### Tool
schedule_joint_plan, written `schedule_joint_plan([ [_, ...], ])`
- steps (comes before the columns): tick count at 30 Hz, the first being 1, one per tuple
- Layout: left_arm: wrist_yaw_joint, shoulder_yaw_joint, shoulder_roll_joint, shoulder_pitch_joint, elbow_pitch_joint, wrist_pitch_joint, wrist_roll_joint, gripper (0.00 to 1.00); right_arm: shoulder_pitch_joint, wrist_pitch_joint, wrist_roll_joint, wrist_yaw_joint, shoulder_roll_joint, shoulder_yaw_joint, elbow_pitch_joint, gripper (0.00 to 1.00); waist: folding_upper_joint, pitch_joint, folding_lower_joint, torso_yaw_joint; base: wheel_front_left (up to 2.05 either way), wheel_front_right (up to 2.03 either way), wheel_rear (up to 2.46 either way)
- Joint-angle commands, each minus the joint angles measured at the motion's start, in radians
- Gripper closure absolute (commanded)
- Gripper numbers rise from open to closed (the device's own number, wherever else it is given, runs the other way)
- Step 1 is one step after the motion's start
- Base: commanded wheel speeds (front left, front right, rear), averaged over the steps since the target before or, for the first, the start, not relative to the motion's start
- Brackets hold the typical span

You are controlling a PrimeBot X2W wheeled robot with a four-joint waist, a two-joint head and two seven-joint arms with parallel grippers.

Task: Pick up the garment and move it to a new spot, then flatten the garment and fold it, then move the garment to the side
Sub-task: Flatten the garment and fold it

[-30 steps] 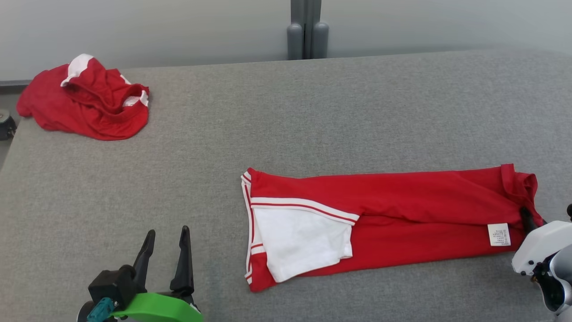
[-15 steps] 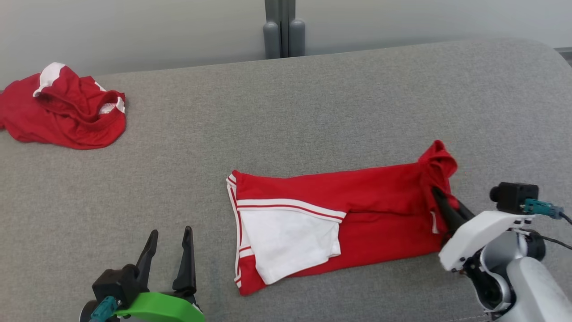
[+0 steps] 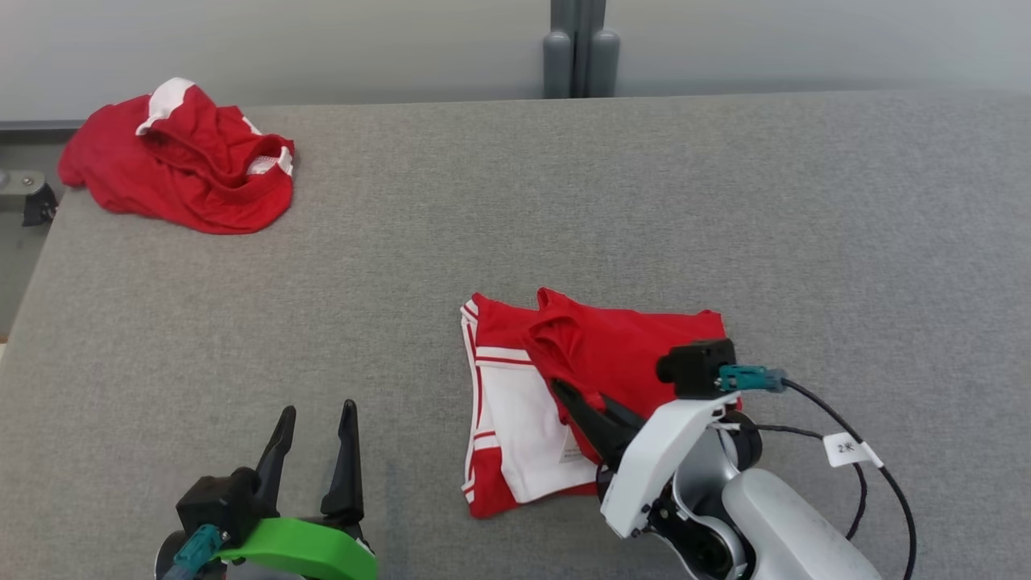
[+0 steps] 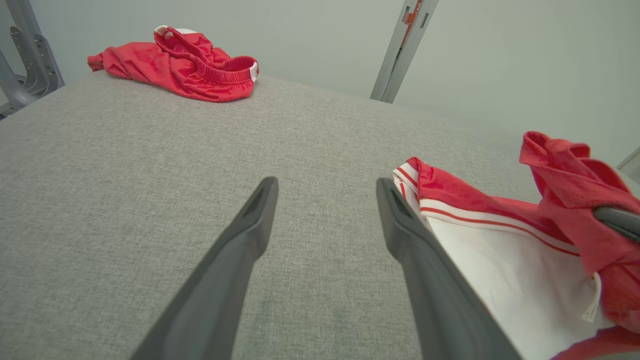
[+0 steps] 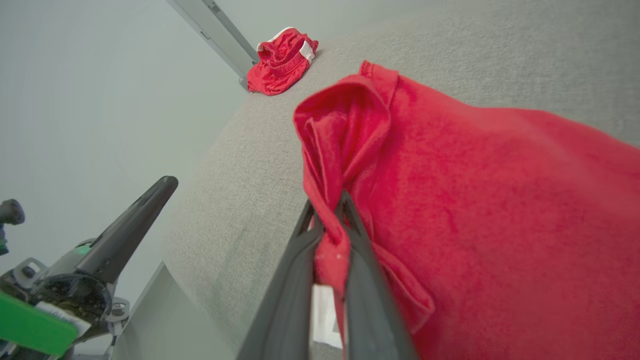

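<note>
Sitting low at the near left with the left gripper point(image 3: 318, 407) spread wide, both long dark fingers pointing forward, holding nothing. Leaning in from the lower right with the white right arm point(image 3: 676, 451), right gripper point(image 3: 560, 388) pinched tight on a bunched edge of the red and white cloth garment point(image 3: 636, 346), held up a little.

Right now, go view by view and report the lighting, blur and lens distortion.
Head view: flat, even light, no glare, sharp all over the gray table. Left wrist view: wide-angle stretch makes the left gripper loom large; the crumpled red shorts look crisp. Right wrist view: the red garment pinched in the right gripper looks soft up close.
</note>
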Motion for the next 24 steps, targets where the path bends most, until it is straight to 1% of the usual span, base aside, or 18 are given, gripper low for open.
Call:
schedule_joint_plan([
  [1, -0.006, 0.000, -0.003, -0.021, 0.006, -0.004, -0.002, 0.00, -0.026, -0.012, 0.010, 0.000, 0.006, 0.022, 0.027, 1.00, 0.0000, 0.004, 0.0000, 0.037, 0.00, 0.00, 0.00],
  [8, -0.011, 0.005, -0.018, -0.023, 0.017, -0.007, -0.001, 0.00, -0.104, -0.051, 0.041, 0.000, 0.020, 0.084, 0.175, 1.00, 0.0000, 0.007, 0.0000, 0.088, 0.00, 0.00, 0.00],
  [9, -0.012, 0.006, -0.020, -0.022, 0.019, -0.008, 0.000, 0.00, -0.112, -0.056, 0.045, 0.000, 0.021, 0.089, 0.197, 0.85, 0.0000, 0.007, 0.0000, 0.092, 0.00, 0.00, 0.00],
  [10, -0.014, 0.006, -0.021, -0.022, 0.021, -0.008, 0.000, 0.00, -0.118, -0.060, 0.046, 0.000, 0.022, 0.098, 0.213, 0.56, 0.0000, 0.007, 0.0000, 0.094, 0.00, 0.00, 0.00],
  [11, -0.015, 0.007, -0.023, -0.022, 0.024, -0.009, 0.002, 0.00, -0.127, -0.065, 0.052, 0.000, 0.024, 0.111, 0.227, 0.00, 0.0000, 0.007, 0.0000, 0.096, 0.00, 0.00, 0.00],
  [15, -0.017, 0.010, -0.026, -0.017, 0.030, -0.010, 0.007, 0.00, -0.151, -0.110, 0.090, 0.000, 0.024, 0.137, 0.247, 0.00, 0.0000, 0.005, 0.0000, 0.094, 0.00, 0.00, 0.00],
  [19, -0.024, 0.006, -0.030, -0.024, 0.032, -0.009, 0.015, 0.00, -0.169, -0.171, 0.097, 0.000, 0.018, 0.135, 0.241, 0.00, 0.0000, 0.003, 0.0000, 0.077, 0.00, 0.00, 0.00],
  [21, -0.027, 0.003, -0.032, -0.026, 0.033, -0.009, 0.020, 0.00, -0.176, -0.216, 0.073, 0.000, -0.003, 0.117, 0.237, 0.00, 0.0000, 0.001, 0.0000, 0.065, 0.00, 0.00, 0.00],
  [24, -0.029, 0.000, -0.033, -0.031, 0.031, -0.009, 0.032, 0.00, -0.184, -0.298, -0.009, 0.000, -0.039, 0.074, 0.249, 0.00, 0.0000, -0.002, 0.0000, 0.046, 0.00, 0.00, 0.00],
])
